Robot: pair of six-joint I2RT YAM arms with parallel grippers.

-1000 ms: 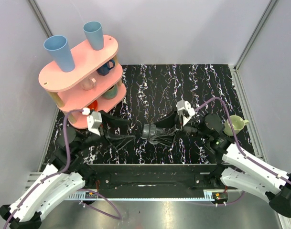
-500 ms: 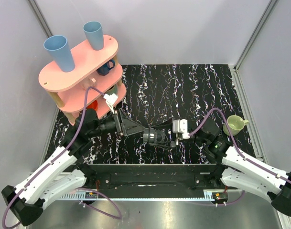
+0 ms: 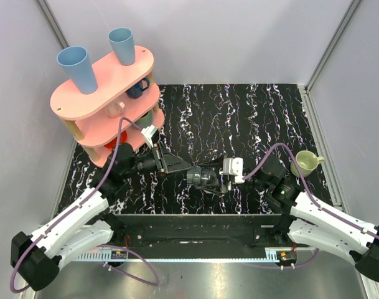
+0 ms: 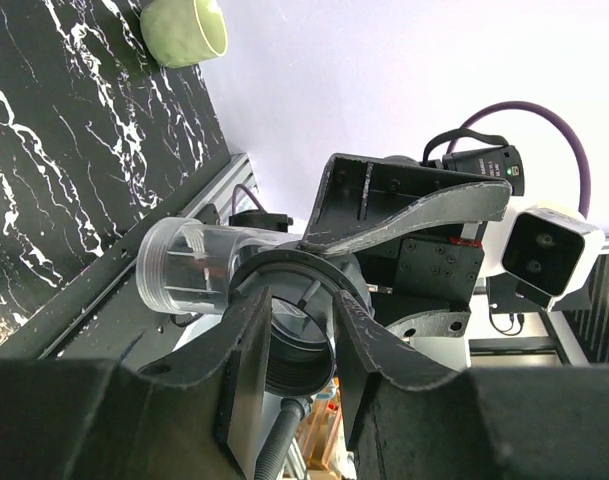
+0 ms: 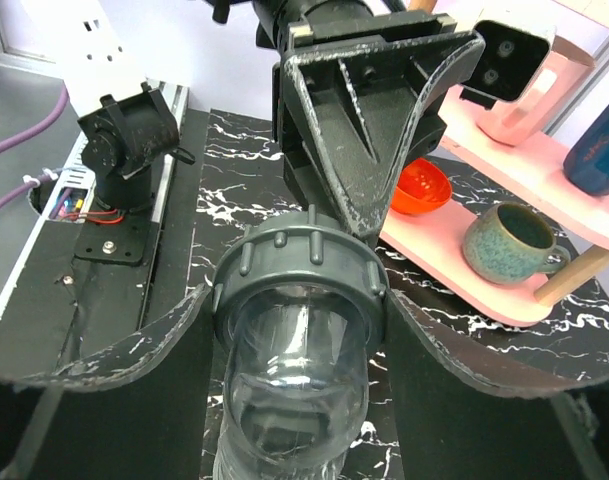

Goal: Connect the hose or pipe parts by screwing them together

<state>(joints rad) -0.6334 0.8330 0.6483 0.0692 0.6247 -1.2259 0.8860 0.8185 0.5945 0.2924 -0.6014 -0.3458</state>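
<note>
Closing left hand (image 4: 302, 315), fitting (image 4: 292, 270) between fingers (image 4: 246, 372)

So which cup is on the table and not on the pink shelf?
The pale green cup by the right arm: it stands alone on the black table. The two blue cups are on top of the pink rack.

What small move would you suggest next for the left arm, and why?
Probably close the left gripper firmly on the nut: its fingers flank it, contact unclear, while the right gripper holds the pipe off the table, ready for twisting.
</note>
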